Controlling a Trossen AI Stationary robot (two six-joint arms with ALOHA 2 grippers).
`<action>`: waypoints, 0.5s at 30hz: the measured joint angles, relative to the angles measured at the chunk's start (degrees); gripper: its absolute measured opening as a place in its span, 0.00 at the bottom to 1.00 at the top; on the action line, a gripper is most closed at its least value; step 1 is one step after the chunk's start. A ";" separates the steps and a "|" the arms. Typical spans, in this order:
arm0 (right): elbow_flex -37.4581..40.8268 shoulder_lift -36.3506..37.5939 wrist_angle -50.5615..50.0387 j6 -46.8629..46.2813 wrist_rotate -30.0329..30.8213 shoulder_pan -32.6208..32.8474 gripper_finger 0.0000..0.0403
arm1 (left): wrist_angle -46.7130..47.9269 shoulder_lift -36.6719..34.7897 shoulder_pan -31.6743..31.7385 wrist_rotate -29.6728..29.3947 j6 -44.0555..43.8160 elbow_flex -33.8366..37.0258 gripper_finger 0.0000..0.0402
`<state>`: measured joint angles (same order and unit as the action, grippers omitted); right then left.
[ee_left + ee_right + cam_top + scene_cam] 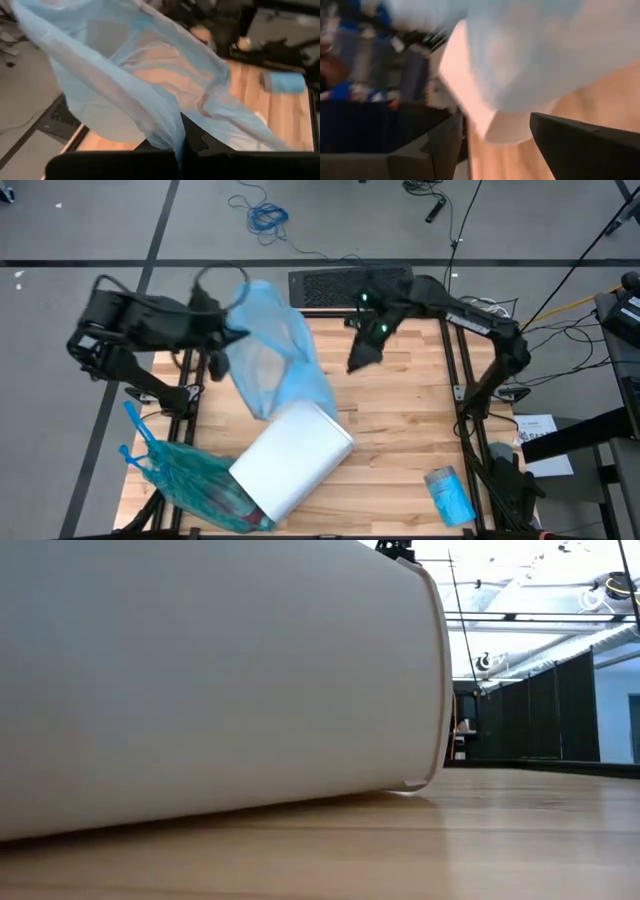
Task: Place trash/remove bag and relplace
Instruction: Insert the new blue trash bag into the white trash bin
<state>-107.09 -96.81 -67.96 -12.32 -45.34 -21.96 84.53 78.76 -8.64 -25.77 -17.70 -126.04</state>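
Note:
A fresh pale blue see-through bag [270,350] hangs from my left gripper [222,330] above the table's far left part, and its lower end drapes onto the white bin [295,462]. The bin lies on its side near the table's near edge and fills the low view [200,670]. My right gripper [365,352] hovers open over the far middle of the table, right of the bag, touching nothing. A full teal bag [185,480] lies at the near left corner; the trash inside shows only as dim reddish shapes [228,505]. My left gripper is shut on the pale blue bag, pinching a gathered fold of its film [176,139] between the two fingers. The fingers come slanting down from the table's left side. The bag billows out slack beyond them, lifted, with its lower end on the white bin.
A roll of blue bags [450,495] lies near the table's near right corner. Bare wood [420,420] lies between the bin and the right arm's base. A keyboard [345,285] sits beyond the far edge. Metal frame posts stand at both sides.

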 joint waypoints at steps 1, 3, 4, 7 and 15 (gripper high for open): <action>3.69 1.55 2.11 -0.40 -1.72 0.51 0.57 | 0.00 -0.91 0.00 -0.67 -0.71 0.00 0.00; 12.44 5.03 8.50 -2.51 -3.54 1.29 0.57 | -0.02 -2.22 0.00 -1.45 -1.79 -0.02 0.00; 17.00 6.88 13.21 -4.44 -4.03 1.61 0.56 | -0.01 -2.53 0.00 -1.52 -2.62 -0.05 0.00; 30.46 11.67 33.05 -13.90 -4.59 2.82 0.53 | -0.04 -3.69 0.00 -1.70 -4.23 -0.05 0.00; 54.37 14.44 74.95 -37.69 -5.88 8.04 0.52 | -2.79 -4.77 0.00 -15.88 -4.41 -0.05 0.00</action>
<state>-52.73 -82.37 6.99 -50.01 -51.22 -13.93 81.74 73.99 -8.64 -41.66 -22.11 -126.08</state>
